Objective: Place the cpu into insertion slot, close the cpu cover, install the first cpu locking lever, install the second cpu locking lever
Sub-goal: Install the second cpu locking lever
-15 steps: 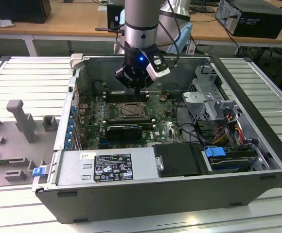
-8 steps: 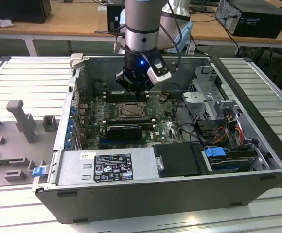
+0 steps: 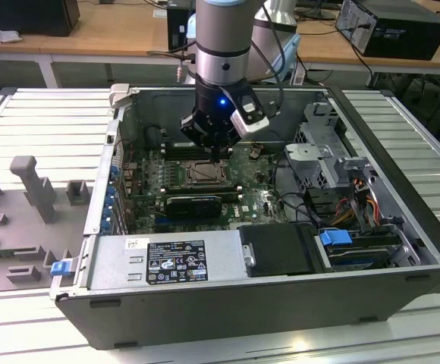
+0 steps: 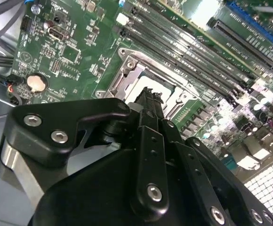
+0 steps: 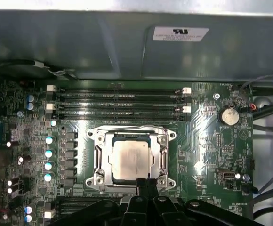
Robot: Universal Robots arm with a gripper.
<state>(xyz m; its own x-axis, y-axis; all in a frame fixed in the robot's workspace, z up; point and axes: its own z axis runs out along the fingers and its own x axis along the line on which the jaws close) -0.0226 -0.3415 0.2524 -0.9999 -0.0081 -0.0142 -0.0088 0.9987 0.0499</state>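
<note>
**CPU seated, cover down; gripper tips at the socket edge**

In the first wrist view the gripper (image 5: 147, 184) occupies the nearest ground; its black fingers come together into a single narrow tip with no gap between them, and nothing is held. That tip stands at the near edge of the cpu cover (image 5: 163, 157), touching or just above the frame; which of the two cannot be told.

Just beyond the tip lies the cpu (image 5: 129, 159), pale and square, flat inside the insertion slot (image 5: 109, 175); the silvery cover frame lies down around it, its cut-out centre leaving the chip's top exposed.

Beyond the socket run the long black memory slots (image 5: 120, 101), parallel to each other; a round coin cell (image 5: 229, 115) sits on the green motherboard (image 5: 202, 155) to one side of the socket.

In the exterior view the arm (image 3: 221, 53) descends vertically into the open computer case (image 3: 402, 227); the gripper (image 3: 218, 149) hangs directly over the socket (image 3: 202, 174) near the middle of the board; a black cooler block (image 3: 193, 205) lies nearer the camera than the socket.
</note>
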